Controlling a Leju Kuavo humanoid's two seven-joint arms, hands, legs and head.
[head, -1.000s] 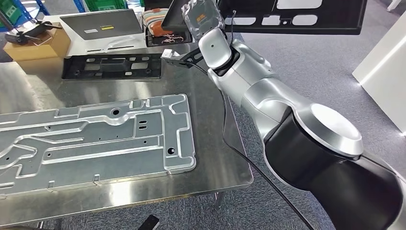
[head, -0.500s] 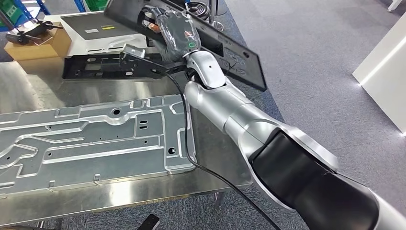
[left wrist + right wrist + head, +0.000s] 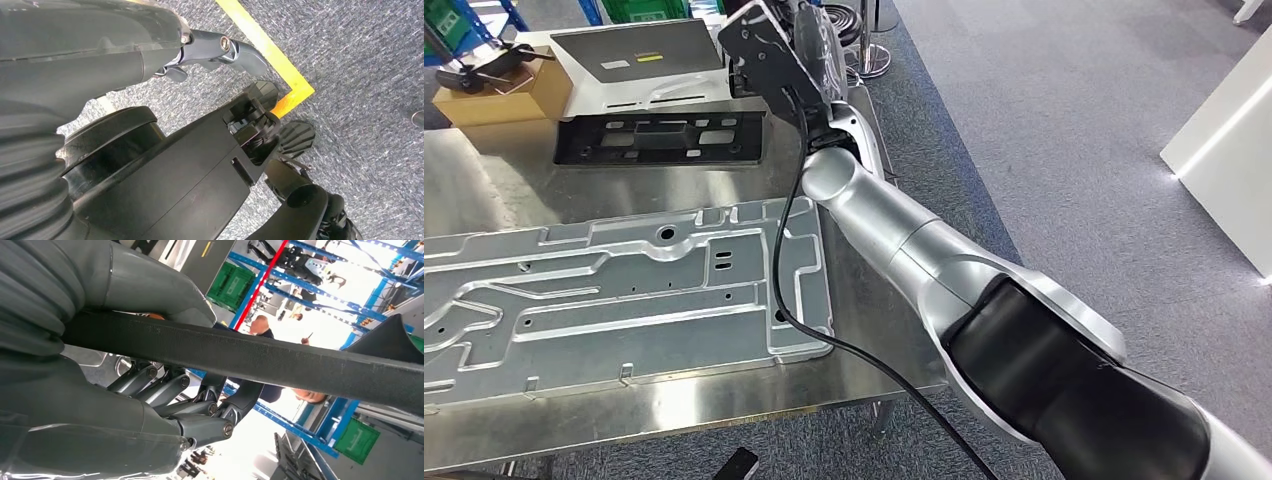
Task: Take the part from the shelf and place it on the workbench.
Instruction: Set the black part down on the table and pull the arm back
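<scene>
The part (image 3: 759,45) is a flat black panel with cut-outs, held in the air above the far right corner of the steel workbench (image 3: 864,330) and turned nearly edge-on to the head view. My right hand (image 3: 816,48) grips it. In the right wrist view the part's black edge (image 3: 280,357) runs across the picture, clamped between the grey thumb (image 3: 150,285) and the dark fingers (image 3: 200,410) of my right hand (image 3: 165,390). My left hand (image 3: 220,47) hangs over grey carpet, its fingers apart and holding nothing.
A large silver metal plate (image 3: 624,290) covers most of the bench. Another black panel (image 3: 659,137) lies at the back, with a grey case (image 3: 639,50) and a cardboard box (image 3: 499,90) behind it. A black cable (image 3: 794,250) trails from my right arm. A person (image 3: 262,325) stands among distant blue racks.
My right arm has shifted a little and risen slightly over the bench's far right corner. The black part went with it and turned from broadside to nearly edge-on.
</scene>
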